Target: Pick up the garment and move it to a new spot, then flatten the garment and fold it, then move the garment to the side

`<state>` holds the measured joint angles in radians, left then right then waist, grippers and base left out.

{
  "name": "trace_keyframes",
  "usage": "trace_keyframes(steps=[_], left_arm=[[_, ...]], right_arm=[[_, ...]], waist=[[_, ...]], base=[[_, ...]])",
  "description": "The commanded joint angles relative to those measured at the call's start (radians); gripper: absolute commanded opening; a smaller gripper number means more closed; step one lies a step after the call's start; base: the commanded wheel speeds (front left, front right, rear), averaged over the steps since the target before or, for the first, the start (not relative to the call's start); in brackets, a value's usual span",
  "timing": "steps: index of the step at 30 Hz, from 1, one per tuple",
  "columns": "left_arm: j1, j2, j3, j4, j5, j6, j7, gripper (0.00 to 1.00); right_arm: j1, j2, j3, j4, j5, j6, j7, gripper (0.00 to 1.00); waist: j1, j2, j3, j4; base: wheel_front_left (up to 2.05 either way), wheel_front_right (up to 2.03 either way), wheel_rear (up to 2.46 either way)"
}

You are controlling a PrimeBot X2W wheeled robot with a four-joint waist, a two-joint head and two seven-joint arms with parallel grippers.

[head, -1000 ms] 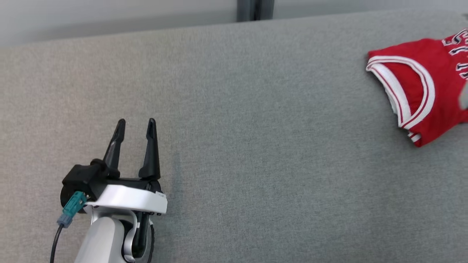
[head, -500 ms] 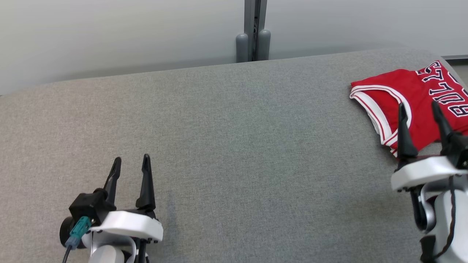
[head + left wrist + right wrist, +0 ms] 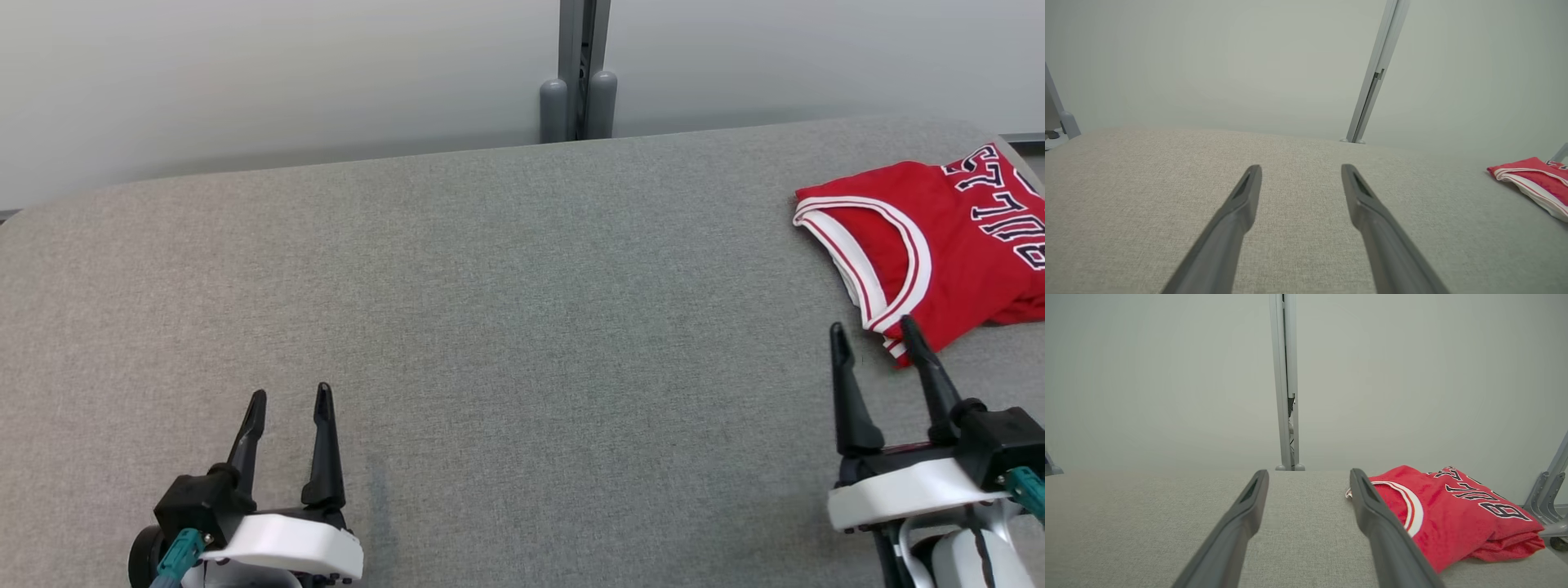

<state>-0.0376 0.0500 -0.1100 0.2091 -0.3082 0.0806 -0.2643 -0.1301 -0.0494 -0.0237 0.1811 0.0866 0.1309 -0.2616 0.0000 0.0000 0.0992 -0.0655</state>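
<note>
The red jersey (image 3: 939, 237) lies in a folded bundle on the gray table (image 3: 522, 327), to the right of the gray post (image 3: 578, 82). The right gripper (image 3: 873, 327) is right of the post too, close to the jersey's hem. The left gripper (image 3: 290, 394) is left of the post. The 2 grippers are wide open and hold nothing. I think folding is done and the move to the side is done too. Next, keep both open grippers back, clear of the jersey.

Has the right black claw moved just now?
Yes: the right gripper has drawn back toward the robot, to the near corner of the red basketball jersey.
</note>
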Motion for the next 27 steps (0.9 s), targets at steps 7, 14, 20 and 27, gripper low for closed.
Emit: trace_keyframes(steps=[7, 14, 20, 27], left_arm=[[0.006, 0.003, -0.001, -0.017, -0.021, 0.034, 0.001, 1.0], [-0.002, 0.003, -0.004, -0.019, -0.019, 0.036, 0.001, 1.0], [-0.011, 0.003, -0.012, -0.009, -0.005, 0.04, 0.001, 1.0], [-0.019, 0.003, -0.018, 0.008, 0.016, 0.034, 0.001, 1.0]], right_arm=[[0.013, -0.004, 0.084, 0.001, 0.064, 0.0, -0.005, 1.0], [0.022, -0.004, 0.09, 0.016, 0.078, 0.0, -0.005, 1.0], [0.016, -0.004, 0.103, 0.027, 0.091, 0.0, -0.005, 1.0], [0.01, -0.004, 0.11, 0.037, 0.1, 0.0, -0.005, 1.0]], waist=[[0.0, 0.0, -0.007, 0.022], [0.0, 0.0, -0.02, 0.043], [0.0, 0.0, -0.022, 0.055], [0.0, 0.0, -0.025, 0.065]], base=[[0.0, 0.0, 0.0], [0.0, 0.0, 0.0], [0.0, 0.0, 0.0], [0.0, 0.0, 0.0]])
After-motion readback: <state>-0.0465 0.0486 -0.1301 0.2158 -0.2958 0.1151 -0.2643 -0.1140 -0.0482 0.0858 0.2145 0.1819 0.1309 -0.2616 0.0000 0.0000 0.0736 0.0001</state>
